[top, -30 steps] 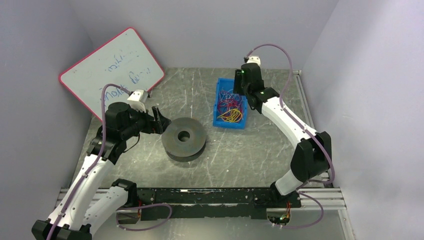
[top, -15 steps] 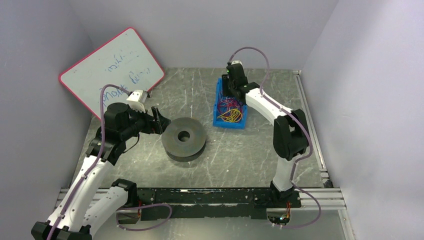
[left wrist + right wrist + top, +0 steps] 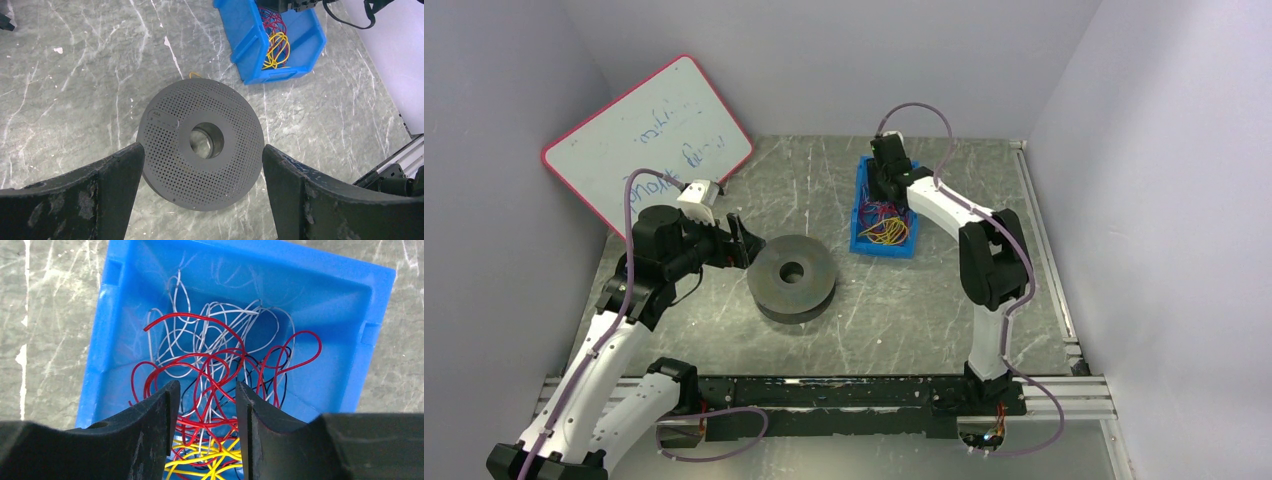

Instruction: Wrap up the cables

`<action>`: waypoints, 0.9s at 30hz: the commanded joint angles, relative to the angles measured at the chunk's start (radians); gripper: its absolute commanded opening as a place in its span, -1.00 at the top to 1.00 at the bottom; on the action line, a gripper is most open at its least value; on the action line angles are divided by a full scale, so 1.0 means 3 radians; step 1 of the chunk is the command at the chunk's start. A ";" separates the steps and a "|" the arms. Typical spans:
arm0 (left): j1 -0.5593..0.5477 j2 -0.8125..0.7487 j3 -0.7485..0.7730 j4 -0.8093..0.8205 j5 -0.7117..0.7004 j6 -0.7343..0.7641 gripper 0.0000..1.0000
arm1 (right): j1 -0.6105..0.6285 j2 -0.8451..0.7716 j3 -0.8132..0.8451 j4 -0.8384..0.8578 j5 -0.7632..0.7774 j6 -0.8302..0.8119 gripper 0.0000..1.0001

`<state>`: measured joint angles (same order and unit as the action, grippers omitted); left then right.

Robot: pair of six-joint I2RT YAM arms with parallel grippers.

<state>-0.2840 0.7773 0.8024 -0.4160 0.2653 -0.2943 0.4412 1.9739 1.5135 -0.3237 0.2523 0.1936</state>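
Note:
The cables (image 3: 215,367) are a loose tangle of thin red, white, dark and yellow wires lying in a blue bin (image 3: 325,305). My right gripper (image 3: 206,390) hangs over the tangle, jaws partly open, with nothing pinched between them. From above, the right gripper (image 3: 886,190) is over the far end of the bin (image 3: 860,222). A dark perforated spool (image 3: 170,150) lies flat on the table. My left gripper (image 3: 202,150) is wide open and empty, just left of the spool (image 3: 793,277) and a little above it. The cables (image 3: 275,45) also show in the left wrist view.
A whiteboard with a red rim (image 3: 649,140) leans against the left wall. A short yellow wire end (image 3: 192,75) pokes out at the spool's far edge. Walls enclose the table on three sides; a black rail (image 3: 844,395) runs along the near edge.
My right arm has lowered its gripper toward the wires at the bin's far end. The left arm has not moved.

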 commanded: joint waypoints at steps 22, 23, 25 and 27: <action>0.0030 -0.0029 -0.0025 0.0016 0.0013 0.0045 -0.82 | -0.0009 0.0124 0.0209 -0.0131 0.0202 -0.0057 1.00; 0.0031 -0.0029 -0.0024 0.0016 0.0015 0.0039 -0.82 | -0.0008 0.0051 0.0203 -0.0130 0.0198 -0.0057 1.00; 0.0027 -0.0034 -0.0029 0.0016 0.0015 0.0038 -0.82 | -0.0008 -0.0047 0.0197 -0.0123 0.0201 -0.0057 1.00; 0.0031 -0.0043 -0.0029 0.0019 0.0013 0.0036 -0.82 | -0.0009 -0.0151 0.0211 -0.0131 0.0212 -0.0053 1.00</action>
<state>-0.2825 0.7773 0.8024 -0.4160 0.2653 -0.2935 0.4397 2.0285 1.5539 -0.3710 0.2943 0.1780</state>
